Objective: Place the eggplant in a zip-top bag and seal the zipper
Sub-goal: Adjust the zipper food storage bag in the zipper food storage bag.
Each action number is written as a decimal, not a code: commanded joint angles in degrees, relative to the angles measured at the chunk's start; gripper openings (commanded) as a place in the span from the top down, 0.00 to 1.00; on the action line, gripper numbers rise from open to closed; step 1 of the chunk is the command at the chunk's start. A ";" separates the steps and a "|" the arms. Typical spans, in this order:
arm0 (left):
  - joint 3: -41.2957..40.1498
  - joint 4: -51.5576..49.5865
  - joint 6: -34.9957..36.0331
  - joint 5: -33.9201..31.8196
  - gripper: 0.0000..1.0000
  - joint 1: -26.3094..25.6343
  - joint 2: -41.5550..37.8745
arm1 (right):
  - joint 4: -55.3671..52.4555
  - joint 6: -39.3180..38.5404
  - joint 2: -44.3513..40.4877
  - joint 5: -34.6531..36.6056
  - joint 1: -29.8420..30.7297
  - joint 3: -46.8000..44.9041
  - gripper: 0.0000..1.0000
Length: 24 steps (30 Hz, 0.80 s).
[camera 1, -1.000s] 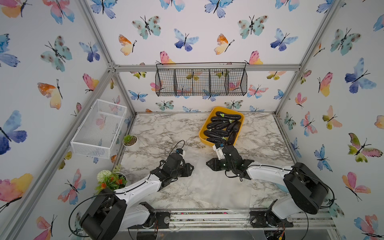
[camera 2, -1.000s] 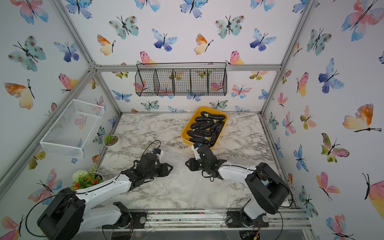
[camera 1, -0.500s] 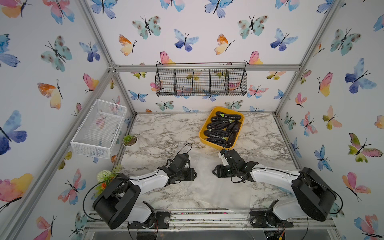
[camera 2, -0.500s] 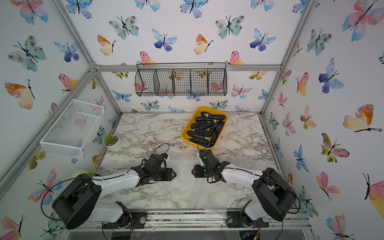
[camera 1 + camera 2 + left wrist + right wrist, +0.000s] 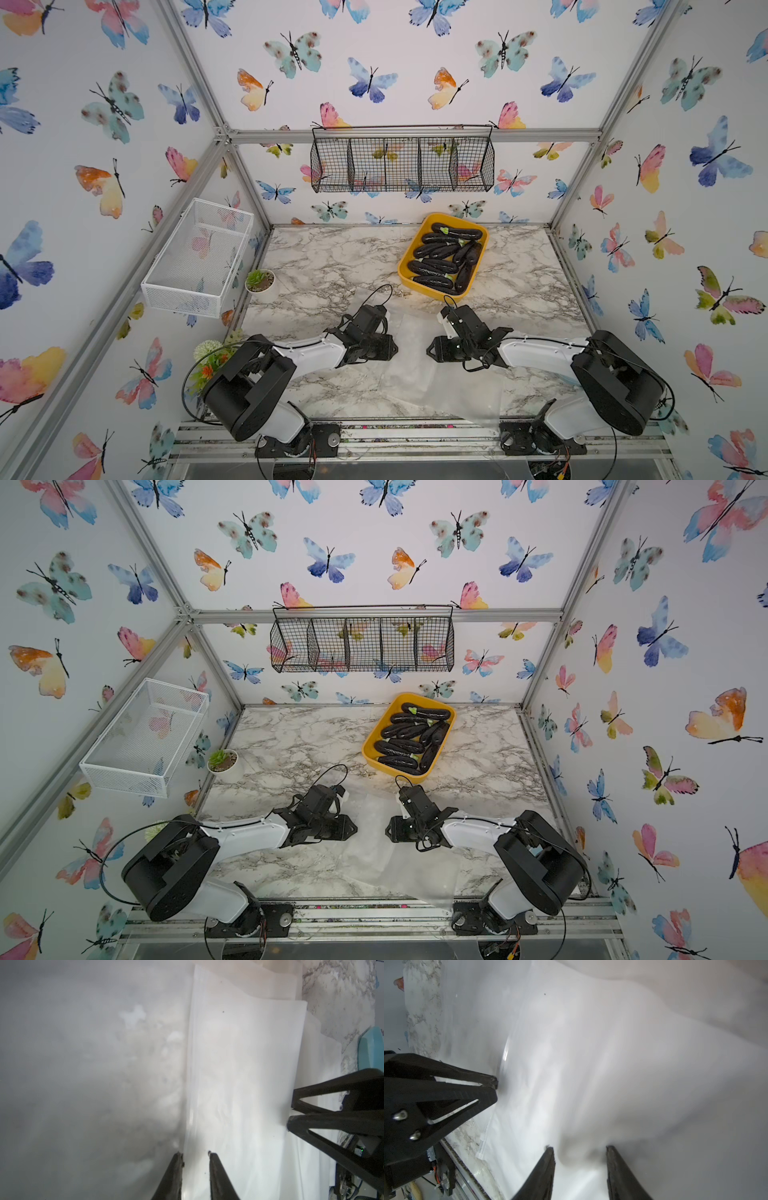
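Several dark eggplants (image 5: 444,257) lie in a yellow tray (image 5: 405,272) at the back of the marble table, none in either gripper. The clear zip-top bag (image 5: 415,374) lies flat near the front, between both arms. My left gripper (image 5: 194,1154) is low at the bag's left side. Its jaws stand a narrow gap apart, with the bag's zipper rim (image 5: 189,1084) running between them. My right gripper (image 5: 578,1148) faces it from the right, partly open over a raised fold of the bag film (image 5: 591,1064). In both top views the two grippers (image 5: 353,829) (image 5: 388,831) nearly meet.
A white wire basket (image 5: 199,257) hangs on the left wall and a black wire basket (image 5: 403,166) on the back wall. A small potted plant (image 5: 259,280) and flowers (image 5: 208,357) stand at the table's left edge. An aluminium rail (image 5: 415,432) borders the front.
Both grippers have come toward the front and down onto the bag. The left jaws have narrowed around the bag's rim. The right jaws stand a little wider than a second ago.
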 commanded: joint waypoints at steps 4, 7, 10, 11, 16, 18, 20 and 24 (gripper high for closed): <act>-0.95 2.22 -0.68 4.38 0.95 -0.88 0.08 | -0.64 -4.87 6.06 0.08 -4.33 0.58 0.55; -2.19 4.90 -2.93 6.59 0.95 -0.86 -2.09 | -2.97 -9.46 8.19 0.85 -6.29 4.70 0.53; -2.74 5.65 -4.58 6.97 0.93 -0.88 -4.75 | -9.33 -14.35 9.51 3.16 -7.11 10.21 0.51; -2.86 5.12 -4.68 6.19 0.92 -0.88 -5.66 | -12.24 -15.89 9.10 4.38 -7.14 12.26 0.51; -3.92 1.75 -3.68 4.46 0.87 1.43 -10.72 | -20.66 -17.49 5.46 5.74 -6.62 18.86 0.50; -4.04 -1.51 -3.95 1.04 0.75 3.62 -14.34 | -21.71 -16.29 4.46 6.81 -4.69 20.04 0.50; -4.48 -4.66 -4.49 -4.10 0.67 7.09 -17.49 | -20.29 -13.77 4.05 7.26 -1.22 20.72 0.50; -5.21 -6.04 -5.32 -8.67 0.59 13.68 -17.68 | -15.86 -8.22 9.39 7.76 4.82 23.46 0.50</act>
